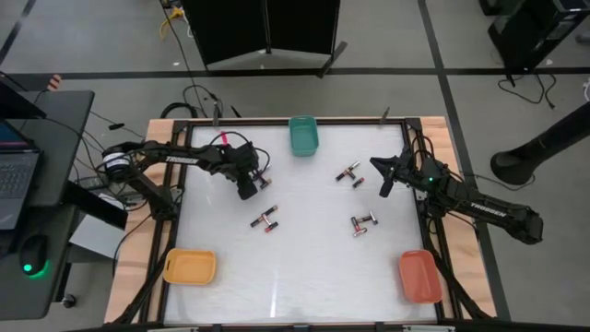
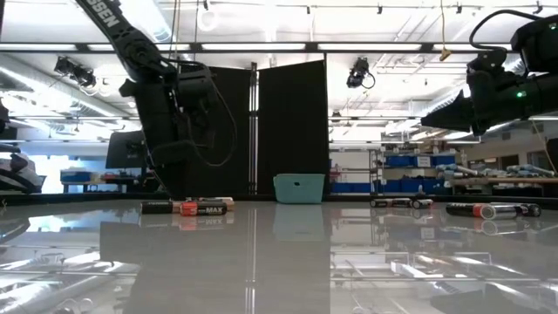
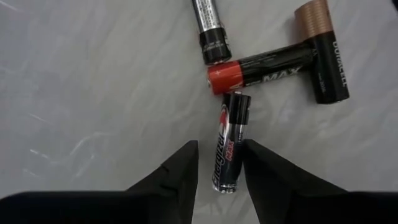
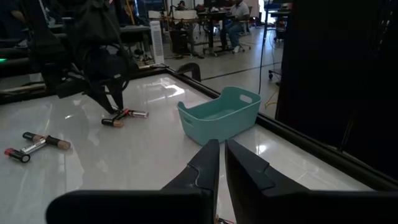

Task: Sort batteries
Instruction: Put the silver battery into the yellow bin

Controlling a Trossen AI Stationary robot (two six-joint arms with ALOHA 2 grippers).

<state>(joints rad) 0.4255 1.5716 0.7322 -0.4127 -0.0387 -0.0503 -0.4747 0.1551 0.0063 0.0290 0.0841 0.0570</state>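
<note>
1. A robotics lab or workshop: two dark arms (image 1: 184, 159) are mounted on a framed white table (image 1: 304, 277).
2. A desk with a laptop (image 1: 17, 175) stands beside it.
3. Cables (image 1: 198, 97) trail over the grey floor.
4. Beyond are ceiling strip lights (image 2: 261, 47), black partitions (image 2: 292, 131) and shelves of blue bins (image 2: 410, 161).

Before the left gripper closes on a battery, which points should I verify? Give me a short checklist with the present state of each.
1. Left gripper open around one cell: ok, its fingers flank the black Energizer battery.
2. Only one cell between the fingers: ok.
3. Neighbours apart: not ok, the red-ended battery is touching or nearly touching its far end.
4. Gripper low enough to grip: cannot tell.
5. Right gripper out of the way: ok, shut, raised on the far side.
6. Teal tray unobstructed: ok.
</note>
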